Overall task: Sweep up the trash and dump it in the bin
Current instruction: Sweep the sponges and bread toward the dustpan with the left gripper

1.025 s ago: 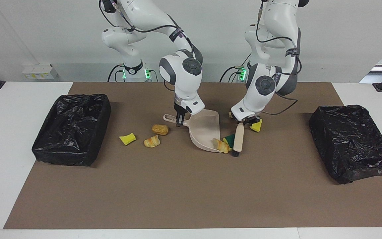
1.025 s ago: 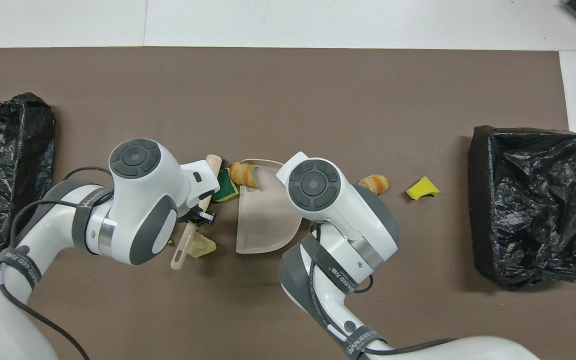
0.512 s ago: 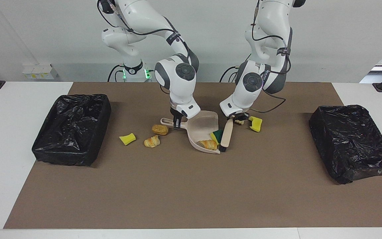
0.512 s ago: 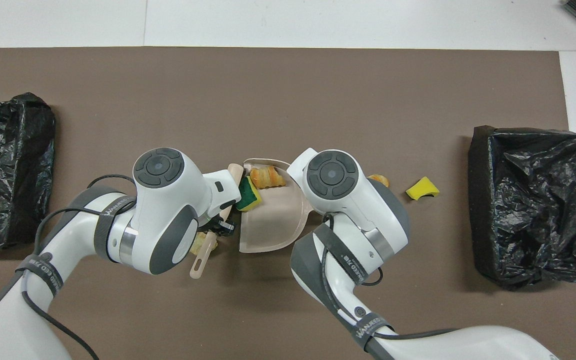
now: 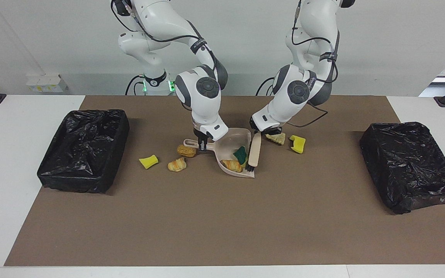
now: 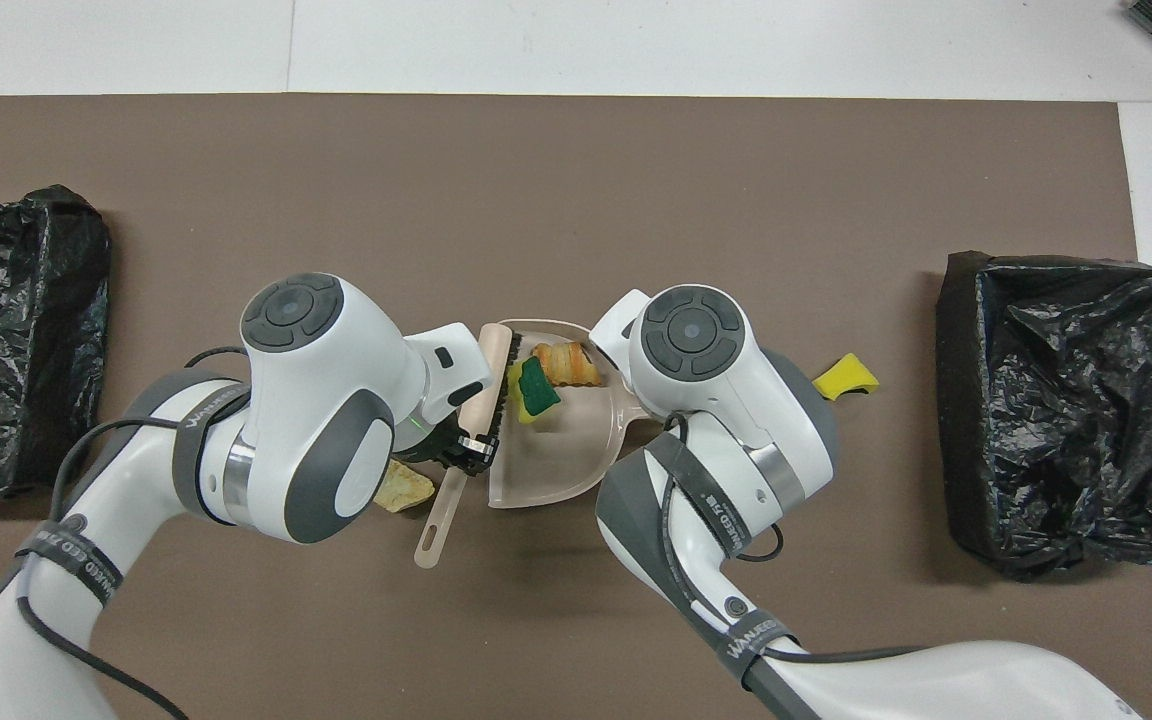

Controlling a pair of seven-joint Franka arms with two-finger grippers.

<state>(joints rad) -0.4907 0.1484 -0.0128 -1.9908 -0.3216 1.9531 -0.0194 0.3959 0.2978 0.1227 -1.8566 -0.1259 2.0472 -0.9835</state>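
Observation:
My right gripper (image 5: 203, 143) is shut on the handle of the beige dustpan (image 5: 228, 148), which rests on the brown mat. My left gripper (image 5: 259, 132) is shut on the beige brush (image 5: 254, 151), whose bristles sit inside the pan's mouth. In the pan lie two pieces of trash: a croissant chunk (image 5: 232, 165) and a green-yellow sponge (image 5: 240, 154). Loose on the mat toward the right arm's end lie a bread chunk (image 5: 186, 150), a croissant (image 5: 177, 165) and a yellow sponge (image 5: 148, 161). A tan chunk (image 5: 276, 138) and a yellow sponge (image 5: 297, 143) lie beside the left gripper.
A bin lined with a black bag (image 5: 83, 150) stands at the right arm's end of the mat. A second black-bagged bin (image 5: 408, 166) stands at the left arm's end. The bread chunk lies right beside the dustpan's handle.
The brush swept the croissant chunk and the green-yellow sponge from the pan's lip into the pan. Both arms and the dustpan shifted toward the right arm's end.

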